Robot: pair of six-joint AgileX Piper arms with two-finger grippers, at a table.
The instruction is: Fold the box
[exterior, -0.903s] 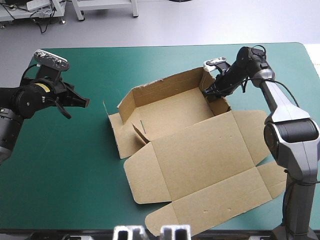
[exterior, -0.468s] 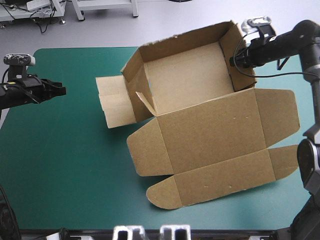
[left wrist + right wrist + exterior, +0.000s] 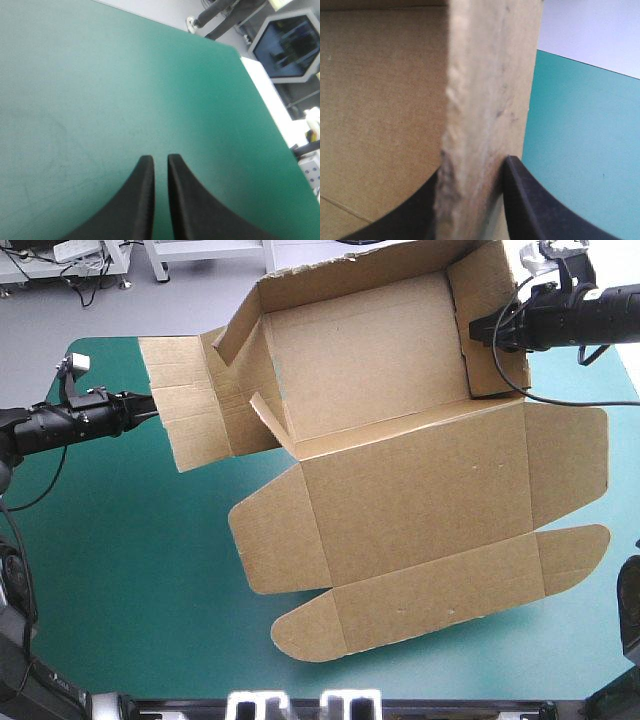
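We see the brown box held up over the teal-green tabletop as an open tray, its walls raised and its lid spread flat on the near side of the tray. The right tool is clenched on the box's right wall, the board's edge pinched between its black fingers. The left tool sits just beside the box's outer left flap, fingers pressed almost together with nothing between them.

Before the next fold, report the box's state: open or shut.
Open: the box has its walls raised, its lid spread out unfolded.
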